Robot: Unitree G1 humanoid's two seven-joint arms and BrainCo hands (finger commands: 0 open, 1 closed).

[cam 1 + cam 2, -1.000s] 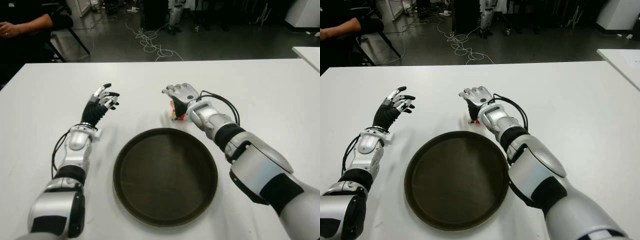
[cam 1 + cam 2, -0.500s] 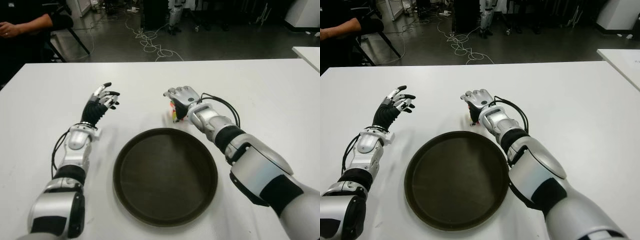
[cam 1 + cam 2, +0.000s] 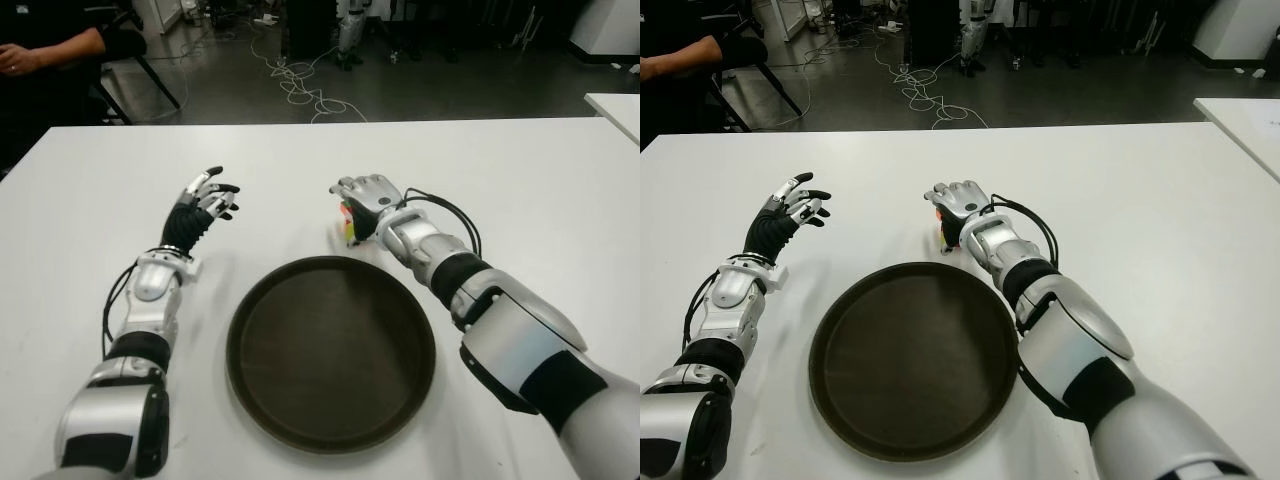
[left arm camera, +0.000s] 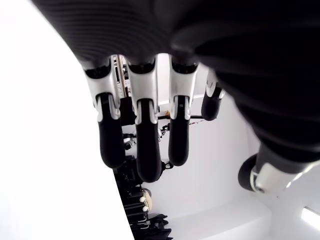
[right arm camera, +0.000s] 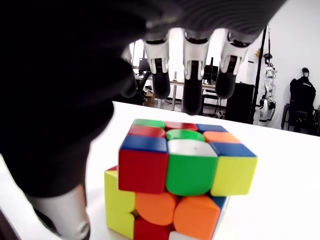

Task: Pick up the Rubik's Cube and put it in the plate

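Observation:
The Rubik's Cube (image 5: 182,187) stands on the white table (image 3: 520,190) just beyond the far rim of the dark round plate (image 3: 330,360). In the eye views only its left edge (image 3: 346,222) shows under my right hand (image 3: 367,192). That hand hovers over the cube, palm down. In the right wrist view its fingers (image 5: 193,75) stretch out above the cube's top face without touching it, so the hand is open. My left hand (image 3: 206,199) shows left of the plate, fingers spread and holding nothing.
A person's arm (image 3: 45,50) shows at a chair beyond the table's far left corner. Cables (image 3: 300,85) lie on the floor behind the table. A second white table's corner (image 3: 615,105) shows at the right.
My right hand has shifted slightly rightward and toward the plate, uncovering more of the cube's left side. The left hand has barely moved.

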